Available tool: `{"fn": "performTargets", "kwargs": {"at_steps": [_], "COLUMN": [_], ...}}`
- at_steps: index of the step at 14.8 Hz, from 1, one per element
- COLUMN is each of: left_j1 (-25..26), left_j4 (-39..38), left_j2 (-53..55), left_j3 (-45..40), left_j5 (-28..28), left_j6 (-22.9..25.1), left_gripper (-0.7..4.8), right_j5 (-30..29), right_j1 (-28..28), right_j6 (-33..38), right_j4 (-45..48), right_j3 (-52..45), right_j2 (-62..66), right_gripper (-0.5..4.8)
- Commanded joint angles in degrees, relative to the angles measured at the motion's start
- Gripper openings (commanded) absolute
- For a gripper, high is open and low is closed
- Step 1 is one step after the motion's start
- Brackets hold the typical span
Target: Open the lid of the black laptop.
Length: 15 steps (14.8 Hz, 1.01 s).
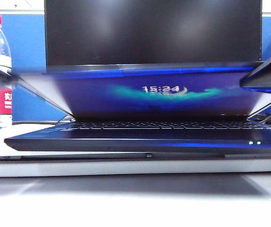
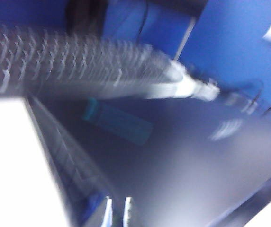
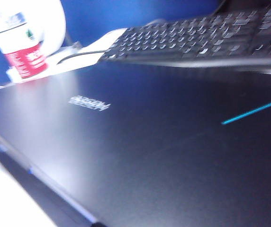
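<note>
Flanking half-raised lid (image 1: 159,94) edges: left fingers (image 1: 3,75), right fingers (image 1: 266,75).

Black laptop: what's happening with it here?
The slim black laptop sits partly open: its thin black lid is raised at a low angle, screen lit, clock showing. Dark arm parts flank the lid in the exterior view. The left gripper shows only fingertips, blurred; the right gripper is partly visible.

Both end effectors partly in view
</note>
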Motion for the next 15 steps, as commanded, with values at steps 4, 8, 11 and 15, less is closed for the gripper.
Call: {"fn": "performTargets", "kwargs": {"at_steps": [4,8,11,15], "left_j1": [-0.1,-0.1,-0.1,0.0], "left_j4": [2.3,-7.0,-7.4,-8.5], "left_j2": [-0.2,-0.2,-0.1,-0.1], "left_j3": [0.9,0.9,0.9,0.9], "left_j5": [2.4,4.9,4.4,-3.1], "left_j6": [-0.2,1.4,1.7,3.7], "left_gripper": [0.53,0.53,0.53,0.53], "right_j5": [3.7,3.6,3.6,3.5], "right_j1": [-0.3,-0.3,-0.3,-0.3], "right_j6": [-1.9,-1.9,-1.9,-1.9], "right_j4": [7.0,8.2,8.9,8.8], "right_j3": [0.8,0.8,0.8,0.8], "right_j2": [-0.3,-0.3,-0.3,-0.3], "right_gripper": [-0.06,-0.06,-0.06,-0.06]}}
